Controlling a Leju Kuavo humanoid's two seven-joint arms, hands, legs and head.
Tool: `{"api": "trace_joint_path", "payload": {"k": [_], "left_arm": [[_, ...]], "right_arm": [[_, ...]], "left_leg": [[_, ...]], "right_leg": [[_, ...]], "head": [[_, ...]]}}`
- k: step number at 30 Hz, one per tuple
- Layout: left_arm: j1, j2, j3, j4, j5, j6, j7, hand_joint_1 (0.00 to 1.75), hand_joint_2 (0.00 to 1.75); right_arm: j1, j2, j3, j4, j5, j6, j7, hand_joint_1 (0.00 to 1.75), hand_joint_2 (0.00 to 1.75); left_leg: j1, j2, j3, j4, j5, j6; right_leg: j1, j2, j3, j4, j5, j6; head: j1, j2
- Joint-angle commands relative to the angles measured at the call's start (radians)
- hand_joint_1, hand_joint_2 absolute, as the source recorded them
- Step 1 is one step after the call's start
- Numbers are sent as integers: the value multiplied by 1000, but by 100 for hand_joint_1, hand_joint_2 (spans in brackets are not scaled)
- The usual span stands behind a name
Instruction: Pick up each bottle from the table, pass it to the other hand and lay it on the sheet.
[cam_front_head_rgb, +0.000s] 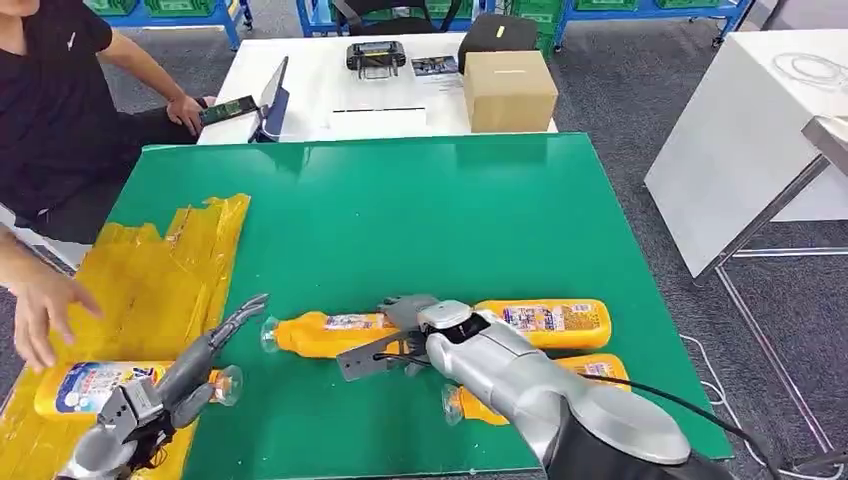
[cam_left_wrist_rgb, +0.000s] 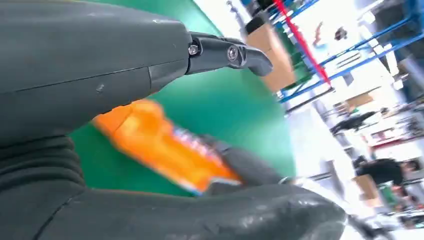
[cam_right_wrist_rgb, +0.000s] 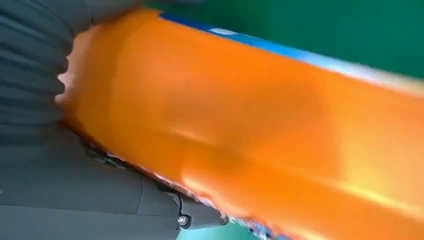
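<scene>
My right hand (cam_front_head_rgb: 415, 325) grips an orange bottle (cam_front_head_rgb: 320, 333) near its base, clear cap toward the left, over the green table (cam_front_head_rgb: 420, 220). The right wrist view shows this bottle (cam_right_wrist_rgb: 260, 125) pressed against the right hand (cam_right_wrist_rgb: 60, 175). Two more orange bottles lie on the table: one (cam_front_head_rgb: 555, 320) just beyond the hand, one (cam_front_head_rgb: 590, 372) partly hidden under my right arm. Another bottle (cam_front_head_rgb: 90, 385) lies on the yellow sheet (cam_front_head_rgb: 150, 280) at the left. My left hand (cam_front_head_rgb: 190, 375) hovers open over its cap end, fingers stretched toward the held bottle (cam_left_wrist_rgb: 165, 145).
A person sits at the table's far left; one of their hands (cam_front_head_rgb: 40, 310) rests over the sheet near the lying bottle. Behind the green table stands a white table with a cardboard box (cam_front_head_rgb: 508, 90) and devices. A white table (cam_front_head_rgb: 740, 140) stands to the right.
</scene>
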Motion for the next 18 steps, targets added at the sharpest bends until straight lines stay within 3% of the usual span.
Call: {"api": "trace_joint_path", "payload": {"k": [1,2,5,10,12,14,16,17,18], "left_arm": [[-46,-110,92,40,10,-38,5,0,0],[-46,-110,92,40,10,-38,5,0,0],[-47,-115,101,44,4,-31,5,0,0],[-70,-221,278,128,70,-131,5,0,0],[-58,-272,370,137,104,-165,5,0,0],[-18,-320,455,119,196,-204,8,0,0],[14,-331,468,75,202,-217,18,0,0],[27,-364,504,51,254,-225,63,0,0],[37,-378,514,33,289,-235,86,0,0]], "right_arm": [[112,-17,-50,79,-19,-11,12,175,175],[112,-17,-50,79,-19,-11,12,175,175],[111,-15,-62,78,-24,-19,14,175,175],[113,-14,-207,69,-79,-170,5,175,175],[112,-11,-301,45,-121,-298,-52,175,175],[130,-15,-434,-36,-185,-499,-201,175,175],[129,-10,-451,-46,-174,-493,-197,175,175],[168,-17,-540,-125,-172,-608,-292,175,175],[188,-17,-588,-164,-163,-651,-332,175,175]], "left_leg": [[2,-3,-6,1,3,0],[2,-5,-12,0,6,0],[2,-4,-9,1,5,0],[1,-3,-4,1,3,0],[2,-5,-9,-1,6,0],[2,-3,-8,-2,5,0],[2,0,-8,-1,4,1],[1,-1,-10,0,3,1],[1,-1,-11,0,4,2]], "right_leg": [[2,-2,-5,0,3,-1],[3,-4,-9,-2,6,-1],[3,-3,-7,-1,5,-1],[2,-2,-2,0,2,-1],[3,-4,-6,-3,5,-1],[2,-2,-5,-3,5,0],[2,1,4,-3,4,0],[1,0,4,-1,3,1],[2,0,3,-1,3,1]], "head": [[0,0],[-1,0],[0,0],[0,0],[-1,0],[-1,0],[0,0],[0,0],[0,0]]}}
